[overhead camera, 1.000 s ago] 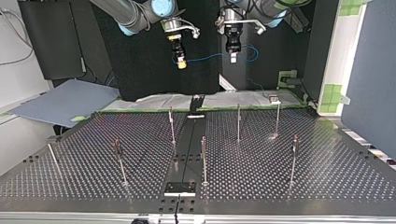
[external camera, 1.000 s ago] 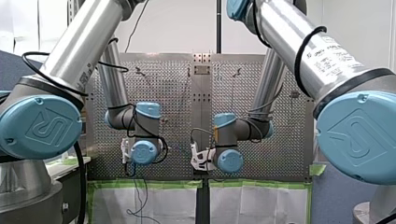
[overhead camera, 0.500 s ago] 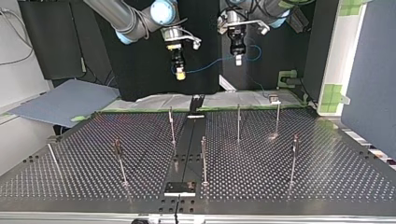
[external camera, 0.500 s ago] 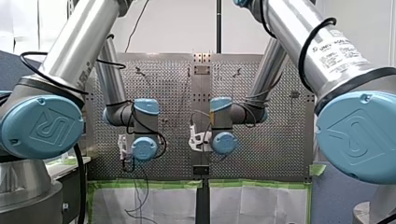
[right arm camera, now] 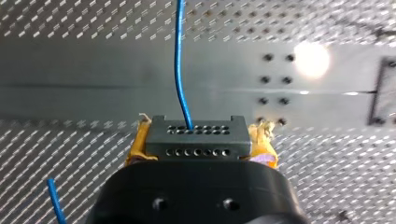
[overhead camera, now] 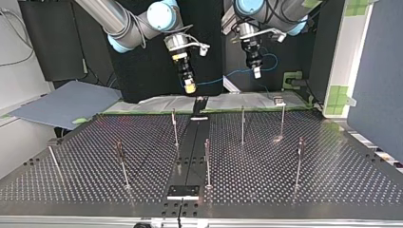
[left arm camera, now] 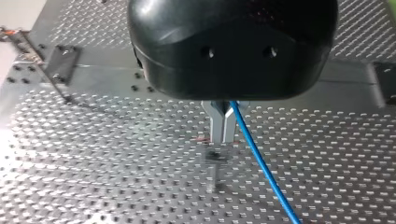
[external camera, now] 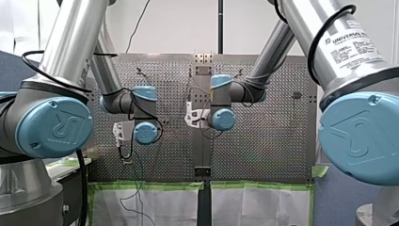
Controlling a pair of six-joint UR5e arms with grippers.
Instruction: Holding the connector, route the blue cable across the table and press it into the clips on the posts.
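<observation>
In the right wrist view my right gripper (right arm camera: 198, 137) is shut on a black connector (right arm camera: 196, 135), which sits between its yellow pads (right arm camera: 137, 147). The blue cable (right arm camera: 179, 60) leaves the connector's face and runs ahead over the table. In the top view that gripper (overhead camera: 189, 87) hangs above the table's far edge. From there the cable (overhead camera: 223, 76) sags across to my left gripper (overhead camera: 256, 72). The left wrist view shows the metal fingers (left arm camera: 217, 122) of my left gripper (left arm camera: 223, 125) shut on the cable (left arm camera: 261, 168), high over the perforated plate.
Several thin posts with clips stand on the perforated table (overhead camera: 332, 180), among them a post (overhead camera: 174, 126) left of the centre strip, a post (overhead camera: 243, 123) right of it and a post (overhead camera: 207, 161) nearer the camera. A dark centre strip (overhead camera: 190, 156) runs down the middle.
In the top view both grippers have moved down and to the right, and the cable went with them. In the front view both wrists have moved up.
</observation>
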